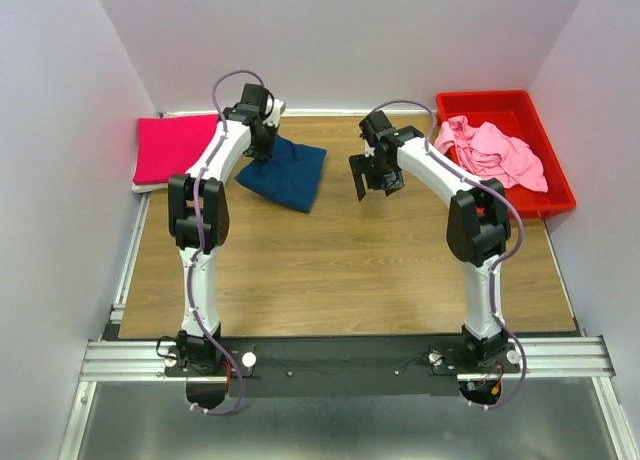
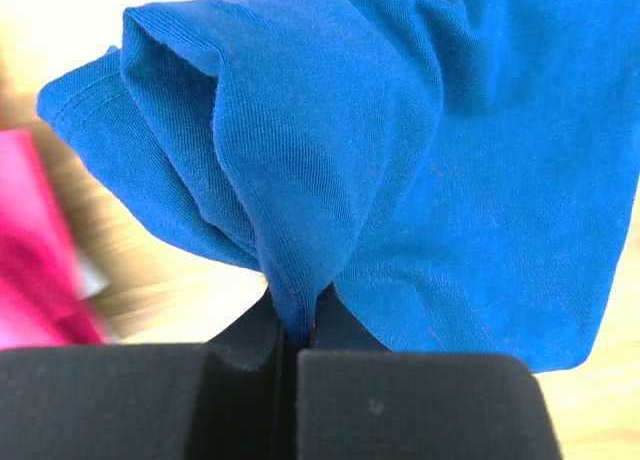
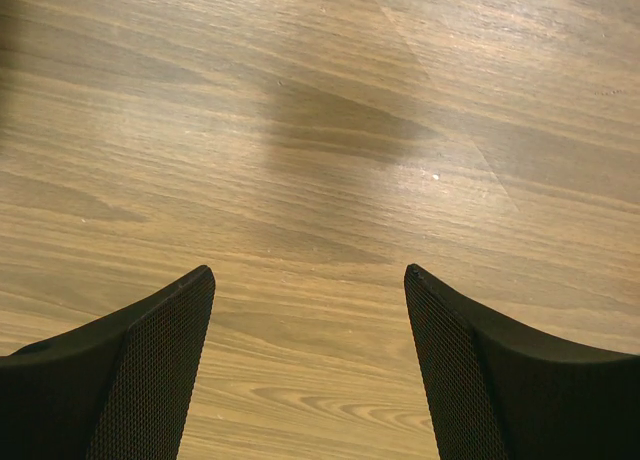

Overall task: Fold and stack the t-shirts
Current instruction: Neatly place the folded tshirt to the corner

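In the overhead view, a navy shirt [image 1: 287, 173] is seen held roughly folded above the wooden worktop [image 1: 330, 270], left of centre and toward the far edge. Its far left corner is met by the left hand [image 1: 262, 140]. A magenta shirt [image 1: 172, 148] is laid folded flat at the far left, just beside the navy one but apart from it. A pink shirt [image 1: 497, 152] is heaped, crumpled, in the red bin [image 1: 560, 196] at the far right. The right hand [image 1: 375, 175] is held above bare worktop, between the navy shirt and the bin. In the left wrist view, a bunched fold of the navy shirt is pinched between the closed fingers [image 2: 420, 400], and a blurred strip of magenta is seen at the left edge. In the right wrist view, the fingers [image 3: 130, 380] are spread wide apart over bare wood, with nothing held between them.
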